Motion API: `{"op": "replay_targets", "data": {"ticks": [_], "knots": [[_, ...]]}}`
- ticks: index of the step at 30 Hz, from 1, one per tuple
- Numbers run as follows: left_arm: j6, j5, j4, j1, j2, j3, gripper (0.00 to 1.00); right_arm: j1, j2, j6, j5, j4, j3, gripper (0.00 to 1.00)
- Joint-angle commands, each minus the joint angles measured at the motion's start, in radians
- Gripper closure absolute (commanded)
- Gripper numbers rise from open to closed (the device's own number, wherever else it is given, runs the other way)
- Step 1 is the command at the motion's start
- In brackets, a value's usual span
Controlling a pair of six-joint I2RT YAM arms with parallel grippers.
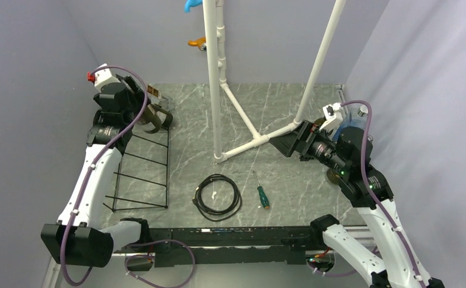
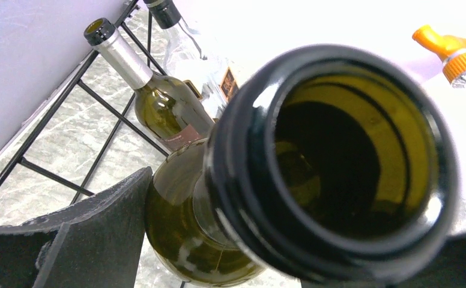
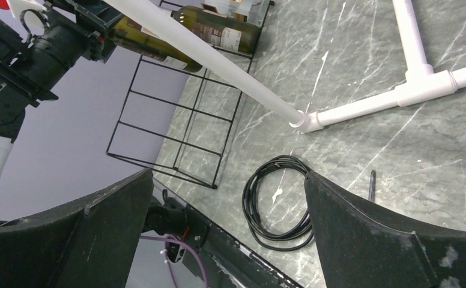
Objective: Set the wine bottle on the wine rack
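My left gripper (image 1: 151, 117) is shut on a dark green wine bottle (image 1: 160, 120) at the far end of the black wire wine rack (image 1: 148, 175). In the left wrist view the bottle's open mouth (image 2: 351, 162) fills the frame. Its body runs between my fingers (image 2: 92, 234) toward the rack bars (image 2: 56, 114). A second green bottle with a silver foil neck (image 2: 152, 99) and a clear bottle (image 2: 202, 60) lie on the rack beyond. The right wrist view shows the held bottle (image 3: 149, 45) over the rack (image 3: 182, 138). My right gripper (image 3: 227, 201) hangs open and empty above the table.
A white pipe frame (image 1: 217, 84) stands mid-table, its slanted leg close to my right gripper (image 1: 280, 144). An orange clip (image 1: 197, 42) and a blue one (image 1: 191, 5) hang on it. A coiled black cable (image 1: 218, 197) and a green-handled screwdriver (image 1: 261, 194) lie near the front.
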Motion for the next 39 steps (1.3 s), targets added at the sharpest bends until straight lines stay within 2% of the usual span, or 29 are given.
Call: {"op": "replay_targets", "data": {"ticks": [1, 11, 21, 25, 31, 39], "knots": [[0.012, 0.039, 0.207, 0.034, 0.012, 0.006, 1.00, 0.000, -0.014, -0.013, 0.025, -0.015, 0.048, 0.00], [-0.004, 0.145, 0.277, 0.095, 0.084, -0.052, 1.00, 0.000, -0.036, -0.003, 0.052, -0.024, 0.040, 0.00], [-0.003, 0.138, 0.345, 0.098, 0.095, -0.135, 1.00, 0.000, -0.057, 0.032, 0.035, 0.024, -0.033, 0.00], [-0.031, 0.145, 0.341, 0.098, 0.116, -0.133, 1.00, 0.000, -0.061, 0.026, 0.042, 0.015, -0.030, 0.00], [-0.114, 0.132, 0.251, 0.153, 0.161, -0.111, 1.00, 0.000, -0.066, 0.018, 0.058, 0.004, -0.026, 0.00], [-0.193, 0.237, 0.217, 0.204, 0.216, -0.101, 1.00, 0.000, -0.069, 0.021, 0.061, 0.013, -0.045, 0.00]]}}
